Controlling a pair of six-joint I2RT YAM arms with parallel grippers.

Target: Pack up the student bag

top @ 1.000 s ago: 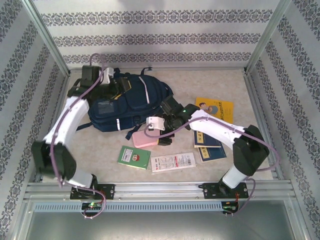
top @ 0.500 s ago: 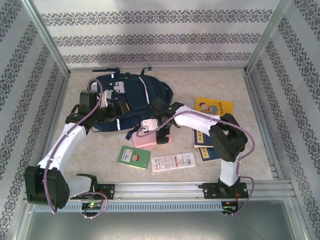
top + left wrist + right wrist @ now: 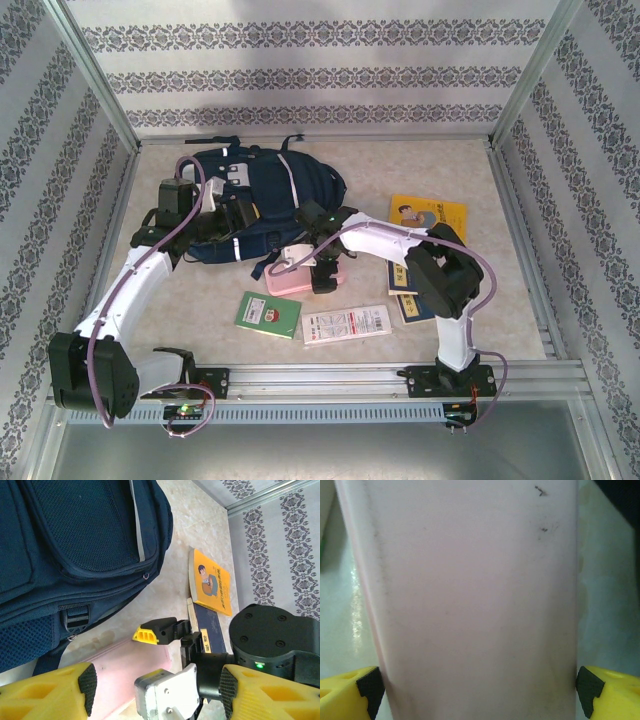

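While I watch from overhead, the student bag point(image 3: 280, 185) lies flat on the table point(image 3: 200, 290) toward the far side, left of centre. My left gripper point(image 3: 240, 213) sits at the bag's near-left edge. My right gripper point(image 3: 322, 272) points down over a pink case point(image 3: 290, 282) just in front of the bag. A green booklet point(image 3: 268, 314) and a white leaflet point(image 3: 346, 324) lie nearer me. An orange book point(image 3: 428, 218) and blue books point(image 3: 408, 300) lie to the right.

From the left wrist, the yellow fingers point(image 3: 50, 692) stand wide apart with nothing between them, so that claw is released. The bag takes up the upper left, the pink case lies below it, and the right gripper crowds the lower right.

From the right wrist, the jaws are spread wide, astride the pink case, with one pad point(image 3: 370, 685) at each long edge. I cannot tell whether the pads press it.
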